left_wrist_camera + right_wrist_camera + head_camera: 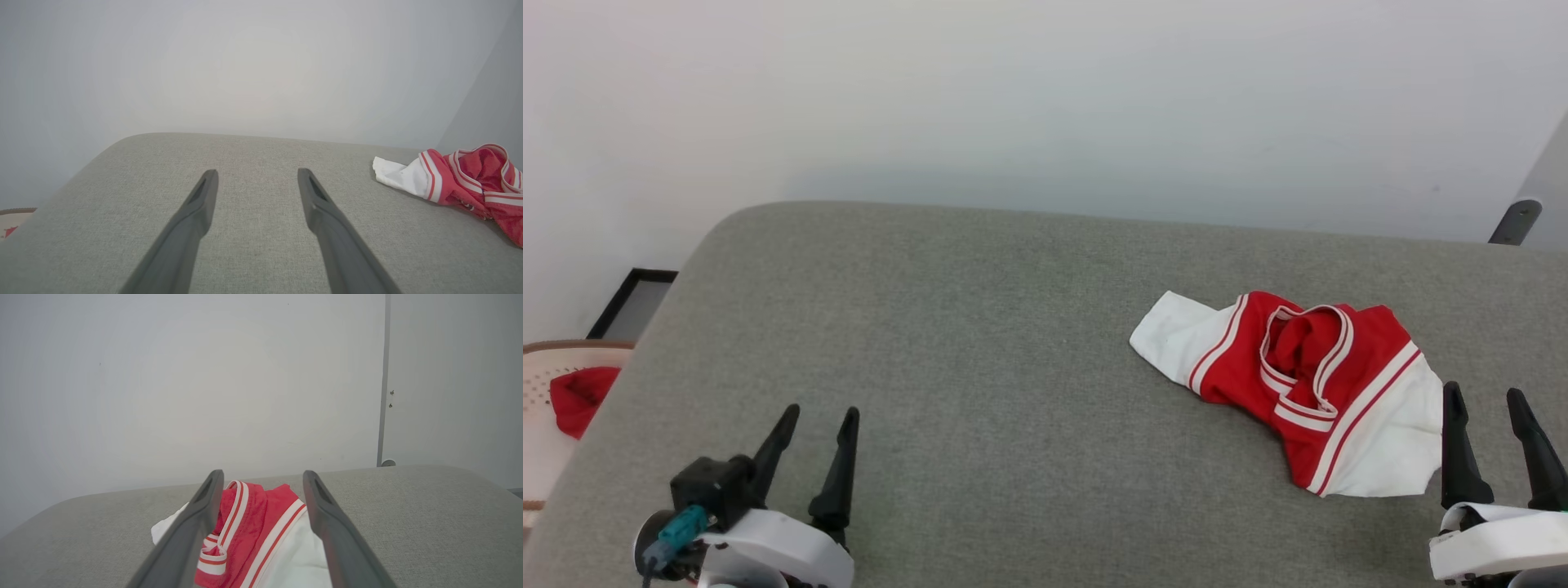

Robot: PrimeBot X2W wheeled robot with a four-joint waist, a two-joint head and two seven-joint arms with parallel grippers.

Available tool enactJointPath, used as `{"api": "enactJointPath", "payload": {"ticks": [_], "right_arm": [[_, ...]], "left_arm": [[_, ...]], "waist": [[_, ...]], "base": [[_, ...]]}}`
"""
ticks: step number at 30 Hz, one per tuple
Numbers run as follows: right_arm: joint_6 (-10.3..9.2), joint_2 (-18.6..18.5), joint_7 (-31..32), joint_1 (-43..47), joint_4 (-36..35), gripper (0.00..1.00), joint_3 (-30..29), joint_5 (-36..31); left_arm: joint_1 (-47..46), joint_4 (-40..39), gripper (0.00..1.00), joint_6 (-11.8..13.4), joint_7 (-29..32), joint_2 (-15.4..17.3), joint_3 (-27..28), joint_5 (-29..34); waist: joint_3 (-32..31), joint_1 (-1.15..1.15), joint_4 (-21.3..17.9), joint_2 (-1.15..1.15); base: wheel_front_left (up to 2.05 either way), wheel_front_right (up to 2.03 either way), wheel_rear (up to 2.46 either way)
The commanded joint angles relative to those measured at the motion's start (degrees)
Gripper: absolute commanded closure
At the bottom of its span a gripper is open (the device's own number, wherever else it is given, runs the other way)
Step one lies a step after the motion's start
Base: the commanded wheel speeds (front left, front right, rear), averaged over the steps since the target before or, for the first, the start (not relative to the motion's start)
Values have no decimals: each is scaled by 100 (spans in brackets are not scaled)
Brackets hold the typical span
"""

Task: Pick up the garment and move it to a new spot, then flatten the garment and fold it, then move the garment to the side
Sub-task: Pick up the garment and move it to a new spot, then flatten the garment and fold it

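The garment [1307,392] lies crumpled on the right part of the grey padded table [980,359]: red cloth, white sleeves, white-and-red striped trim. My right gripper [1486,396] stands open at the lower right, its fingers just beside the garment's near white sleeve and not touching it. In the right wrist view the garment [261,535] lies ahead between the spread fingers of that gripper [263,479]. My left gripper [821,416] is open at the lower left over bare table, far from the garment. The left wrist view has the garment [466,175] at its right edge and the open left gripper [257,175].
A pale basket [547,408] holding a red cloth [580,396] sits beyond the table's left edge, by a dark frame [633,302] on the floor. A white wall [1045,98] backs the table. A grey post [1515,220] stands at the far right.
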Motion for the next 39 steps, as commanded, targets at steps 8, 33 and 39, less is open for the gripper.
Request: {"api": "enactJointPath", "payload": {"ticks": [8,33,39], "right_arm": [[0,19,45,-87,-34,0,4,-8],[0,288,-199,-1267,28,0,732,353],[0,359,-274,-1549,199,0,932,462]], "left_arm": [[-7,165,0,-173,-1,-208,256,280],[-4681,1460,0,-275,2399,209,-2133,-885],[-5422,1907,0,-268,4530,504,-3142,-2428]], "waist": [[57,0,-83,0],[2014,0,-1489,0],[2344,0,-1928,0]], "base": [[0,0,0],[0,0,0],[0,0,0]]}}
